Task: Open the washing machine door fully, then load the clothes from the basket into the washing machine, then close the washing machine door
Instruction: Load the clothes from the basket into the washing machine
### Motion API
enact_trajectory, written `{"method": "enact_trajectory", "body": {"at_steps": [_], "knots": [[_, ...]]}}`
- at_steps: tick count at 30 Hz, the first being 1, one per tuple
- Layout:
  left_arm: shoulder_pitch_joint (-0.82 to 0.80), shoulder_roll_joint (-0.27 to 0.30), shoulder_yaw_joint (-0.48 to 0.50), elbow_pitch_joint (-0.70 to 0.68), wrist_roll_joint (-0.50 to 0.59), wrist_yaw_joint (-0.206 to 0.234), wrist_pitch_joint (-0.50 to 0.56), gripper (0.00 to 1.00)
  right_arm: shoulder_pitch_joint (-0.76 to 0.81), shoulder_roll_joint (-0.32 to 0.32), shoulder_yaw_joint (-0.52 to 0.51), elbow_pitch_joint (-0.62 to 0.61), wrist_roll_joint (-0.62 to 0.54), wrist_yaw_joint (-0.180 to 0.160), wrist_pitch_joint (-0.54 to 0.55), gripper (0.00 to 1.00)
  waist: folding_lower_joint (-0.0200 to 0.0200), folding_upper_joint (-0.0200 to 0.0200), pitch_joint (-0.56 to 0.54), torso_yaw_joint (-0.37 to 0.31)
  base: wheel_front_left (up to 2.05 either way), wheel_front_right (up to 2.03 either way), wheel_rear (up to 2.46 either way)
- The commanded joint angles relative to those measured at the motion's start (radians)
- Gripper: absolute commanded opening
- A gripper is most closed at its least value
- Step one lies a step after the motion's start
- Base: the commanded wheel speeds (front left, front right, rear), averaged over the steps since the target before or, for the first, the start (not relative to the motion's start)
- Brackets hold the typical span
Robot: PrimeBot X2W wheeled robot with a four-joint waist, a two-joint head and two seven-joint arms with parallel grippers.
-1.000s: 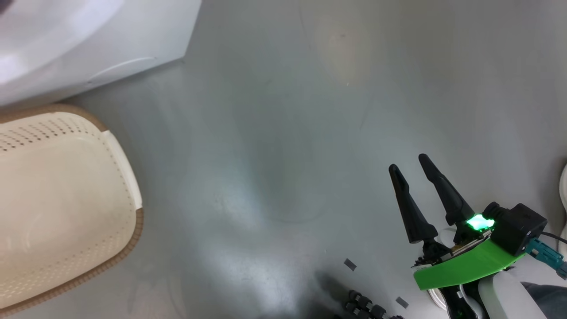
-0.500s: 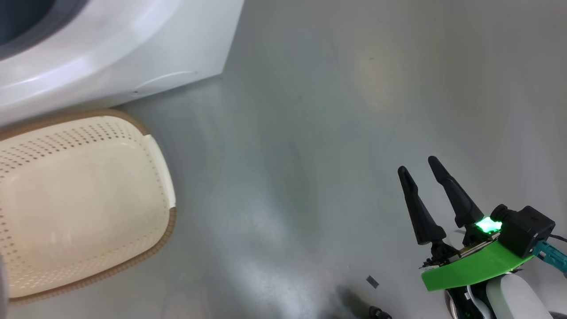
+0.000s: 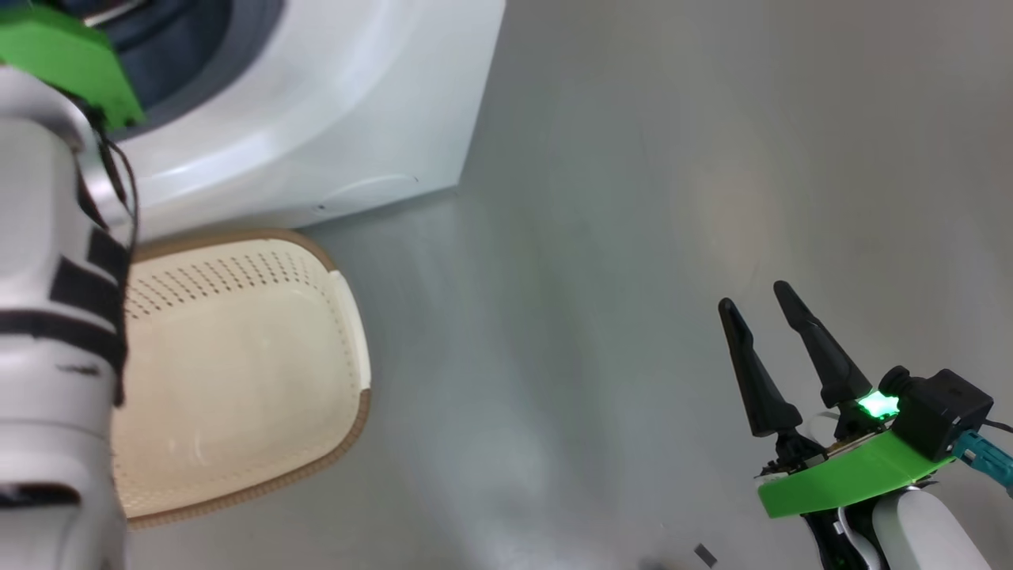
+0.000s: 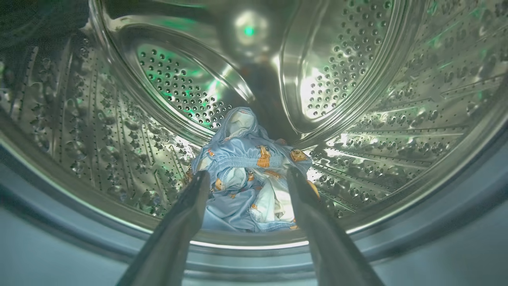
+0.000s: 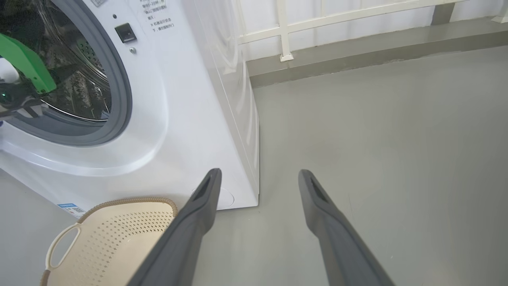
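We see a big grey floor (image 3: 633, 198). On it stands the washing machine (image 3: 316, 119), white and boxy, with its round mouth open and a blue-grey rubber ring (image 5: 119, 79) around the mouth. Inside is the shiny steel drum (image 4: 357, 119), full of little holes. Behind the machine, a white railing (image 5: 283, 28) runs along the wall.

Our left arm (image 3: 47, 317) is pale and thick, and it reaches up into the mouth of the machine. The basket (image 3: 221, 273) sits on the floor just in front of the machine, near its right corner. We can see its cream bottom and its brown rim.

The clothes (image 4: 242, 151) lie in a soft heap at the bottom of the drum. They are light blue with small orange-brown pictures.

Our left gripper (image 4: 248, 172) is inside the drum, just above the heap. Its two fingers are spread wide and hold nothing. We cannot tell if the tips touch the cloth.

Our right gripper (image 3: 755, 296) hangs over the bare floor, well apart from the basket. Its fingers are spread too, with nothing between them.

A small blue sticker (image 5: 71, 207) sits low on the machine, beside the basket.
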Motion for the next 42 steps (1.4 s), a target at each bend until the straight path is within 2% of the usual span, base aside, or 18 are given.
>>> {"method": "enact_trajectory", "body": {"at_steps": [1,23,29,33,42], "knots": [[0.029,0.028,0.015,-0.038,-0.012,-0.002,-0.006,1.00,0.023,-0.010,0.011,-0.018,-0.013,0.002,-0.005,1.00,0.0000,0.0000,-0.048,0.031,0.00,0.00,0.00],[0.635,-0.085,-0.001,-0.519,-0.048,-0.060,-0.006,1.00,0.074,-0.017,-0.103,-0.015,-0.084,0.002,-0.005,1.00,0.0000,0.0000,-0.243,0.126,0.00,0.00,0.00],[0.805,-0.096,-0.033,-0.648,-0.057,-0.062,-0.006,1.00,0.092,-0.027,-0.113,-0.015,-0.103,0.002,-0.005,1.00,0.0000,0.0000,-0.285,0.160,0.00,0.00,0.00],[0.896,-0.098,-0.036,-0.724,-0.066,-0.049,-0.006,1.00,0.105,-0.035,-0.122,-0.018,-0.113,0.002,-0.005,1.00,0.0000,0.0000,-0.310,0.185,0.00,0.00,0.00],[1.033,-0.099,-0.045,-0.842,-0.030,-0.035,-0.006,1.00,0.122,-0.044,-0.134,-0.022,-0.126,0.002,-0.005,1.00,0.0000,0.0000,-0.352,0.216,0.00,0.00,0.00]]}}
